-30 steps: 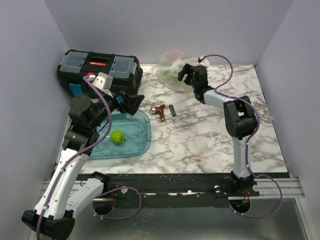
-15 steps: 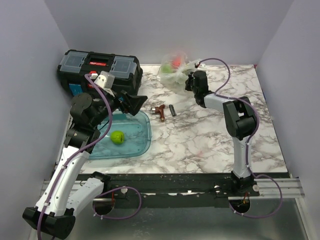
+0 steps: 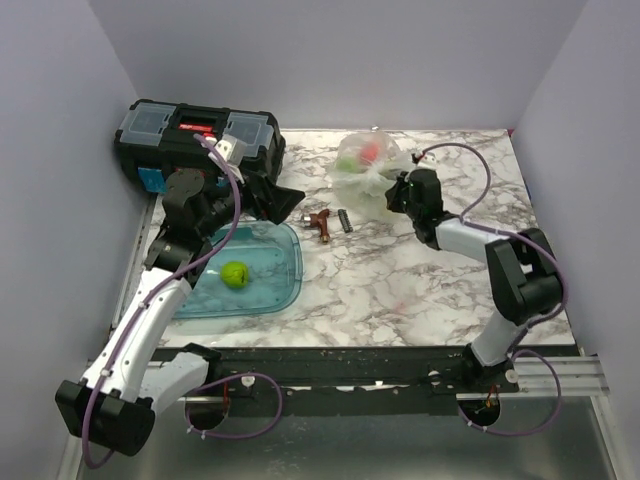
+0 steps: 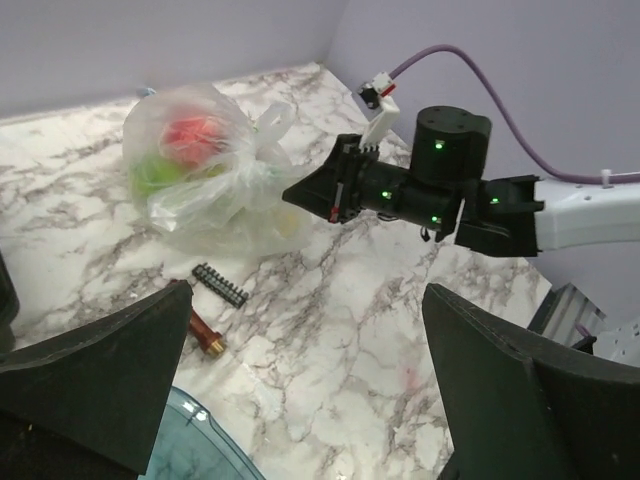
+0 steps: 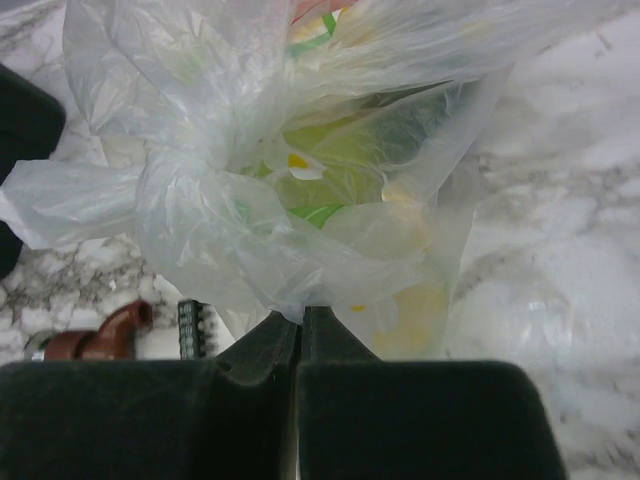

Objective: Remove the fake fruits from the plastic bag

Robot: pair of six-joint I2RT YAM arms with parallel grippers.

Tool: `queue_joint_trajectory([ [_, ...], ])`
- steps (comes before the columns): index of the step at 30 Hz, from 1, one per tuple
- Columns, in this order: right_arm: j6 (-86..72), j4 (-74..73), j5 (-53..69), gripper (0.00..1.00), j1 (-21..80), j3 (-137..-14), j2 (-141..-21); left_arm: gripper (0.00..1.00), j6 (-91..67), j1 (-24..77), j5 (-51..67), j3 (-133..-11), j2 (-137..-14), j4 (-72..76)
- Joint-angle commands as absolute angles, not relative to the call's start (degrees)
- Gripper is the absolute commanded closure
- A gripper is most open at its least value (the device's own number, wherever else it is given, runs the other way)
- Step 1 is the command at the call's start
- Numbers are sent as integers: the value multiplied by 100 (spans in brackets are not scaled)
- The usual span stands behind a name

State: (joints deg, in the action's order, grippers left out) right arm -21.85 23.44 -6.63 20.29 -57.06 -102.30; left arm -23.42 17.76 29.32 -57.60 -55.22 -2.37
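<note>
- right gripper (image 5: 300, 322): is pinching the plastic bag (image 5: 262, 190) film, jaws fully closed
- left gripper (image 3: 280, 200): is hanging wide open, holding nothing
- fake fruits (image 4: 188, 135): are sitting inside the bag

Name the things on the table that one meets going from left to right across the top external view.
Blue tray with the lime-green ball inside → small brown piece → plastic bag. The toolbox and the black strip overlap others, so I leave them out.

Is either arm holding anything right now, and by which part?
The right gripper has its jaws pinched shut on a bunched fold of the plastic bag, on its side nearest that arm. The left gripper is open and empty.
</note>
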Motion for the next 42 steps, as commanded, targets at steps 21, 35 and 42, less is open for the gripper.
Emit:
queue_joint_trajectory([
  [21,-4425,-224,1503,99,2651,-2011,-4685,8,-2235,2850,3285,-6451,-6602,-1126],
  [35,-5488,581,720,74,4887,-2292,-5381,10,-1725,3491,2763,-6731,-6962,-1758],
  [42,-5226,-865,-149,60,4913,-2687,-4746,12,-1758,3681,2585,-6580,-6718,-1609],
])
